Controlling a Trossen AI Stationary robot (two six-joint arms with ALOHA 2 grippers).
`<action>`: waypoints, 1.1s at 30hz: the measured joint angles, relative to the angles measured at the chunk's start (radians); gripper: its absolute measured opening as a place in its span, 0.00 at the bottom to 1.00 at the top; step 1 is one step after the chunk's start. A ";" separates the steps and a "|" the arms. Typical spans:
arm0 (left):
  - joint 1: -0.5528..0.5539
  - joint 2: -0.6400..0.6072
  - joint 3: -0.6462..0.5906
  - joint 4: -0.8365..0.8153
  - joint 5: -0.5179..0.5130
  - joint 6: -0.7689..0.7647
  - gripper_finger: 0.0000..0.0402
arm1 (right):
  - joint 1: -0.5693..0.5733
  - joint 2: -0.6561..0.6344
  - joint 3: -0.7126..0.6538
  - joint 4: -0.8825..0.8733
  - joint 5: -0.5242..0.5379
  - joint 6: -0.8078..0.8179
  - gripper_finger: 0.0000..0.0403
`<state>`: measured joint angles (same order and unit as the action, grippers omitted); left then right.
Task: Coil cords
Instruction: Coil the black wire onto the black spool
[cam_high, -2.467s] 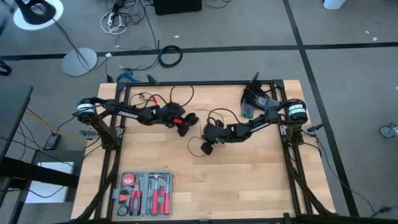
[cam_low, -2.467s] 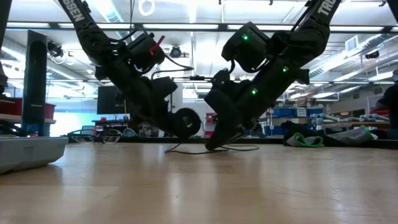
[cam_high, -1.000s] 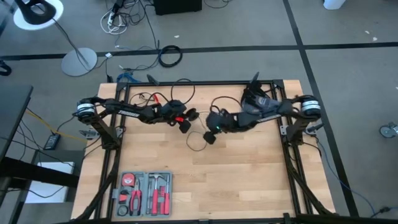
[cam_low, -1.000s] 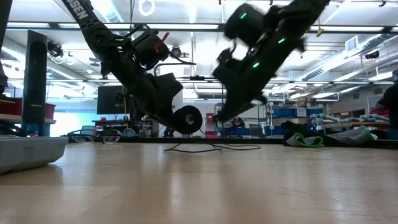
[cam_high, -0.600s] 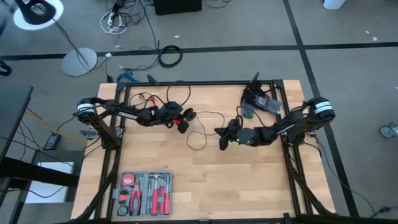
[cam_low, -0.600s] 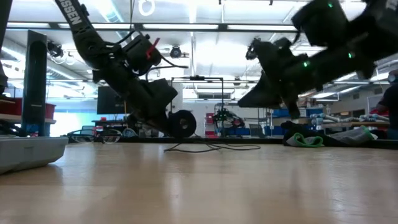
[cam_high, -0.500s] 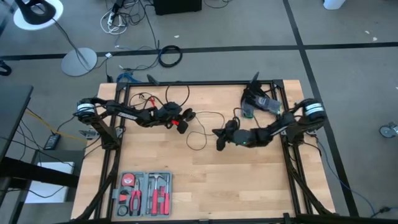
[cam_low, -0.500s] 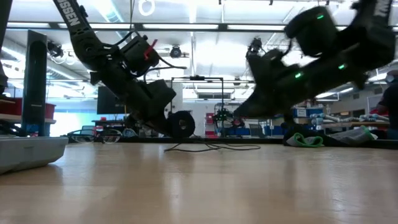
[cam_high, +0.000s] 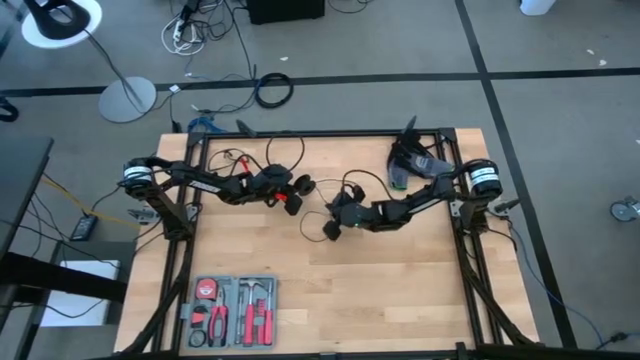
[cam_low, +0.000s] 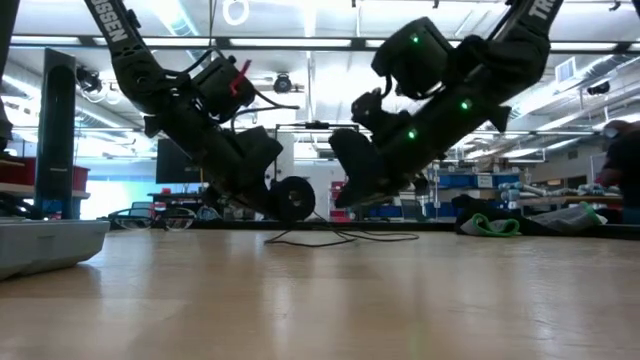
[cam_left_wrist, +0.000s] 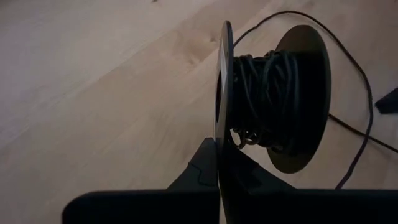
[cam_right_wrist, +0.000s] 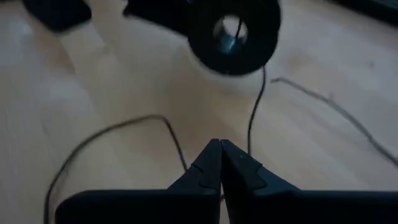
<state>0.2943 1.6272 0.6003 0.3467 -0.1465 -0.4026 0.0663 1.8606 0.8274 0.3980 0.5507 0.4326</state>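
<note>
From above, we see the left gripper (cam_high: 298, 187) near the middle of the desk (cam_high: 400, 290), toward its far edge, fingers clamped on a spool (cam_high: 305, 185). The right gripper (cam_high: 331, 228) sits just beside it, fingers closed.

At table height, the cord (cam_low: 340, 238) trails slack across the wood below both.

The left wrist view shows the spool held by one flange, probably so winding stays free.

The right wrist view shows closed fingertips above the loose cord; whether they pinch it, we cannot tell.

Closed right end effector (cam_right_wrist: 220, 163) above wooden table (cam_right_wrist: 93, 87), thin cord (cam_right_wrist: 255, 118) and spool (cam_right_wrist: 233, 34) ahead.
</note>
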 joint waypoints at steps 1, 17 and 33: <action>0.000 0.000 0.000 0.004 0.000 0.000 0.00 | -0.006 -0.002 0.004 0.000 0.002 -0.001 0.03; 0.000 0.000 0.006 0.056 0.018 0.005 0.00 | -0.141 0.004 0.004 0.033 -0.211 -0.044 0.41; 0.000 0.000 0.006 0.099 0.033 0.009 0.00 | -0.201 0.020 0.004 0.051 -0.231 -0.096 0.36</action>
<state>0.2947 1.6272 0.6065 0.4461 -0.1139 -0.3935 -0.1351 1.8805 0.8316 0.4490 0.3199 0.3368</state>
